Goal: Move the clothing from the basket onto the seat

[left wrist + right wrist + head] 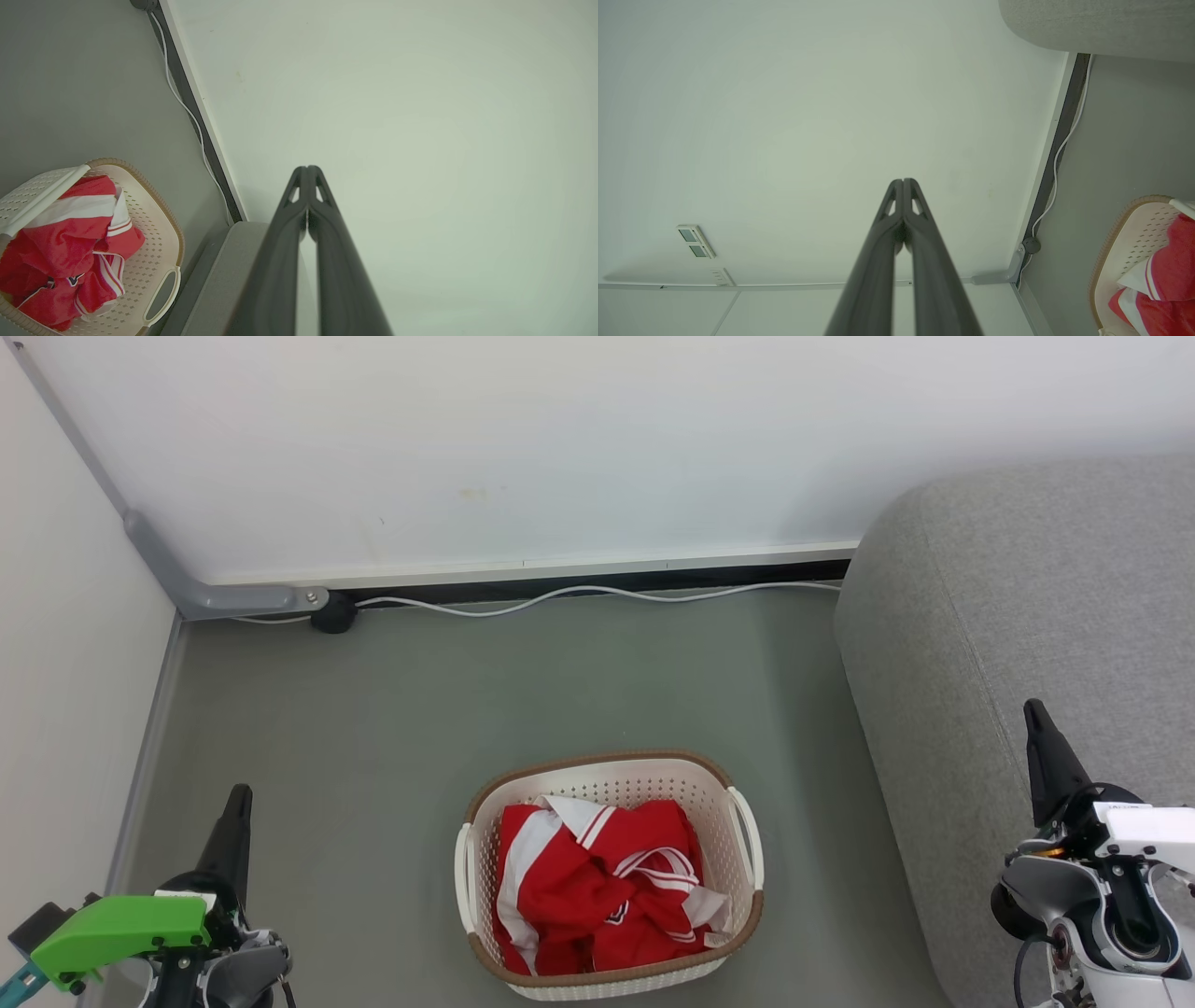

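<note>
I found the clothing (597, 887) heaped inside the basket (607, 767) at six o'clock on the floor (373, 728), the seat (1008, 616) at three o'clock, the left end effector (240, 793) and right end effector (1033, 709) each pressed together.

Bright red between the two claws: that's the clothing (597, 887), cut with white panels, thin red-and-white striped edging and a speck of navy lettering. The basket (616, 787) around it is cream, dotted all over with small holes, with a brown woven-look rim (597, 758) and white handles (747, 835). The left claw (240, 791) is near black, with a vivid green bracket (121, 929) behind it. The right claw (1032, 707) is equally dark, backed by white and grey housing (1148, 826). Beside it, the seat (1027, 616) is flecked grey fabric. The floor (420, 709) is dull grey-green. Ahead of both claws, the wall (560, 448) is off-white, with a white cable (597, 595) along its foot.
</note>
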### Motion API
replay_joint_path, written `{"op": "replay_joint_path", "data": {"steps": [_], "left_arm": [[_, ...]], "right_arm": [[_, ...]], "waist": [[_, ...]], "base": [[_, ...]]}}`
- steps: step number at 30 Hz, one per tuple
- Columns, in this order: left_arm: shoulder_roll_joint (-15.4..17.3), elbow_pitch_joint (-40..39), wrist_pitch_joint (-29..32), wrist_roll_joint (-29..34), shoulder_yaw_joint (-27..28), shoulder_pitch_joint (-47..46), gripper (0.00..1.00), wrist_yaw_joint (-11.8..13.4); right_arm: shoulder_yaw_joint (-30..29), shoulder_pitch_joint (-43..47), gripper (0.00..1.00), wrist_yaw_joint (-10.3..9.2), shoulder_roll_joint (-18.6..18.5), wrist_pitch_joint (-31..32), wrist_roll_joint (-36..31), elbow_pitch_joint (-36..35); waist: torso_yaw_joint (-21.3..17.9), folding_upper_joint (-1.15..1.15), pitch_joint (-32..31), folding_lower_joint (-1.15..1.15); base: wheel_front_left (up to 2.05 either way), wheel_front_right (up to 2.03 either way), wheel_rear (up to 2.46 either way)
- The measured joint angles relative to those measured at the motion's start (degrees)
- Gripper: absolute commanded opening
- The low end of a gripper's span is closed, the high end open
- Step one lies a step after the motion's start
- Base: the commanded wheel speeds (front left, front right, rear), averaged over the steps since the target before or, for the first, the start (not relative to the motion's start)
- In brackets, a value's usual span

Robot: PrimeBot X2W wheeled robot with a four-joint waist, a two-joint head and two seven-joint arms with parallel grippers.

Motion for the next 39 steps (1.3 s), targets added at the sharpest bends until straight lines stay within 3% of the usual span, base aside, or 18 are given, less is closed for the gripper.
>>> {"op": "replay_joint_path", "data": {"steps": [27, 28, 29, 30, 31, 39], "left_arm": [[-0.1, 0.4, 0.0, 0.0, -0.1, 0.1, 0.00, 0.0], [-0.2, 1.1, 0.0, 0.0, -0.1, 0.4, 1.00, 0.1], [-0.5, 1.7, 0.0, 0.0, -0.2, 0.9, 1.00, 0.1], [-0.9, 2.4, 0.0, 0.0, -0.3, 1.4, 0.00, 0.1], [-1.2, 3.0, 0.0, 0.0, -0.4, 2.0, 1.00, 0.1], [-1.4, 2.8, -1.2, 0.7, -1.0, 2.8, 1.00, 0.1]], "right_arm": [[0.0, 0.1, 0.00, -0.01, 0.1, 0.0, 0.0, 0.4], [0.0, 0.5, 1.00, -0.05, 0.4, 0.0, 0.0, 1.0], [0.0, 1.0, 1.00, -0.05, 0.7, 0.0, 0.0, 1.6], [0.0, 1.6, 0.00, -0.07, 1.0, 0.0, 0.0, 2.3], [0.1, 2.2, 1.00, -0.07, 1.3, 0.0, 0.0, 2.9], [1.3, 3.1, 1.00, -0.08, 1.6, -0.9, -0.6, 3.2]], "waist": [[0.0, 0.00, 0.0, 0.00], [0.0, 0.00, 0.0, 0.00], [0.0, 0.00, 0.0, 0.00], [0.0, 0.00, 0.0, 0.00], [0.0, 0.00, 0.0, 0.00], [0.0, 0.00, 0.0, 0.00]], "base": [[0.00, 0.00, 0.00], [0.00, 0.00, 0.00], [0.00, 0.00, 0.00], [0.00, 0.00, 0.00], [0.00, 0.00, 0.00], [0.00, 0.00, 0.00]]}}
